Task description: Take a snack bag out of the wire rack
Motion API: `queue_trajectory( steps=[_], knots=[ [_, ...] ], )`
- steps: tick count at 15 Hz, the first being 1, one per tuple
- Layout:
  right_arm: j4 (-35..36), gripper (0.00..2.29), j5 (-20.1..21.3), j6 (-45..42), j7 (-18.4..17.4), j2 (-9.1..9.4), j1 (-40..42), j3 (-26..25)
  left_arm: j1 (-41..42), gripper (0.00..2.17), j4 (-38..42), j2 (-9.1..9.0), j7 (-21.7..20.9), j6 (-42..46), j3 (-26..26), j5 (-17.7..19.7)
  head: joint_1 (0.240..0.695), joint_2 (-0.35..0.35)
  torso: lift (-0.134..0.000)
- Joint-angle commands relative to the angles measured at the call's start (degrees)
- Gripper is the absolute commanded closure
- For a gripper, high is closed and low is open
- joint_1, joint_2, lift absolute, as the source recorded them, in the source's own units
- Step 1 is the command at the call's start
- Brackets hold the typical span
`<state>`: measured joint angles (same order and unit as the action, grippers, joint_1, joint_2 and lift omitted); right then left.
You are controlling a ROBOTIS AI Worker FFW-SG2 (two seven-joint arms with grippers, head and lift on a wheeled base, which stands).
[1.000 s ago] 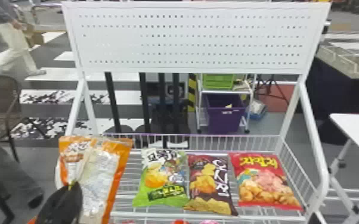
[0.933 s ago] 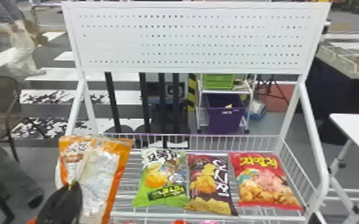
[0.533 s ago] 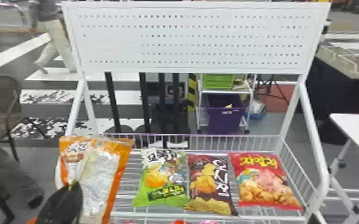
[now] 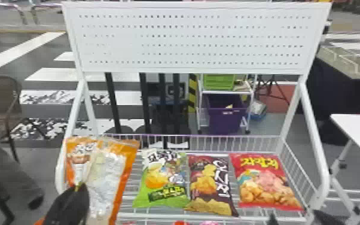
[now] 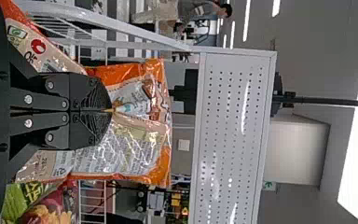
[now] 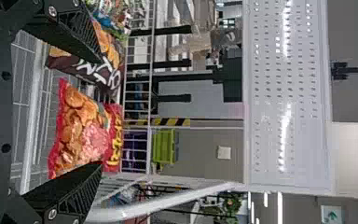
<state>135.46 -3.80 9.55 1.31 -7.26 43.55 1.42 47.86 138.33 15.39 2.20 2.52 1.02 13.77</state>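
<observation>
At left end of wire rack (image 4: 158, 217), left tool (image 4: 80, 186) pinching orange-edged snack bag (image 4: 107, 173) between closed fingertips, bag upright. Beside it, lying in rack left to right: green-and-white snack bag (image 4: 163, 179), dark brown chip bag (image 4: 210, 185), red snack bag (image 4: 263, 182). Near red bag, right tool (image 4: 297, 220), fingers spread. Above rack, white perforated panel (image 4: 188, 39).
</observation>
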Motion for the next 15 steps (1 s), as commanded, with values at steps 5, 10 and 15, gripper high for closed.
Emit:
queue_trajectory(
  steps=[5,10,15],
  knots=[
    [-21.73,0.12,-6.39,13.79,-1.75,-2.76,-29.13,12.73,0.66,1.87,0.36,-0.09,0.00,-0.02,-1.19,-1.38,0.499,0.000,0.000],
    [-36.76,0.16,-11.75,17.48,-2.10,1.29,-43.20,16.42,1.01,1.87,0.45,-0.09,0.09,-0.02,-1.02,-1.46,0.499,0.000,0.000],
    [-40.81,2.17,-11.67,22.93,-4.12,2.34,-47.15,17.48,0.48,1.87,0.18,-0.01,0.26,-0.20,-0.75,-1.64,0.499,0.000,0.000]
  ],
)
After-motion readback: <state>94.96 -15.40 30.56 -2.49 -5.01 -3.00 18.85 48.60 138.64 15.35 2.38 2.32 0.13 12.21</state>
